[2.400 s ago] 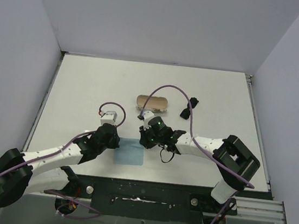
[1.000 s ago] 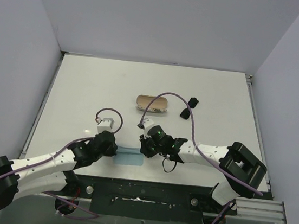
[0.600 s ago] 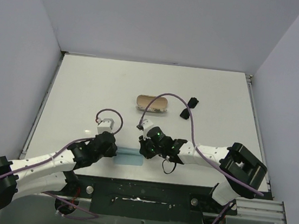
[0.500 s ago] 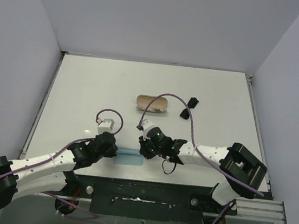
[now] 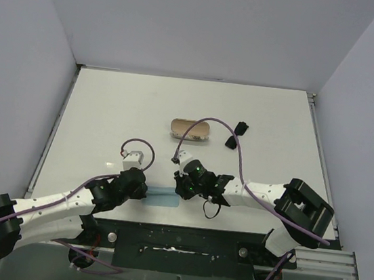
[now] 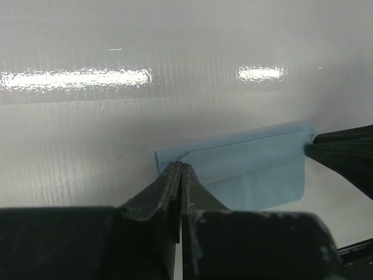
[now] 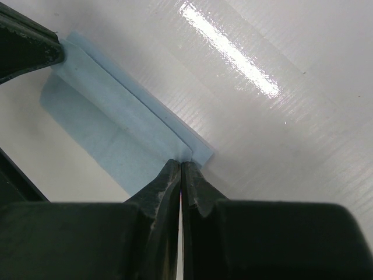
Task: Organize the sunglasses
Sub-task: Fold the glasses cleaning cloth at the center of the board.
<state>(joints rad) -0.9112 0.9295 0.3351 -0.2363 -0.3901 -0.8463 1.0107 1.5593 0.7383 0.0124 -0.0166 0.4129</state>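
- Left gripper (image 6: 180, 168): jaws pressed together on the left end of the light blue cloth (image 6: 250, 169), with no gap showing between the tips.
- Right gripper (image 7: 181, 164): jaws likewise together, nipped on the cloth's right end, where a folded-over strip finishes.
- Cloth: one edge is doubled over onto the rest, and the fold runs from one gripper to the other (each wrist view shows the other gripper's dark finger at the far end of the fold).
- The cloth lies on the white table (image 5: 108, 117) close to the front edge, between the two wrists.
- Case (image 5: 190, 129): oblong, open, tan inside facing up. It sits farther back at mid-table, well apart from the cloth.
- Sunglasses (image 5: 230, 142): black, on the table just right of the case and not touching it. Neither gripper is near them.
- The right arm's purple cable (image 5: 239, 157) crosses over the sunglasses in the top view (too small to tell whether their arms are folded).
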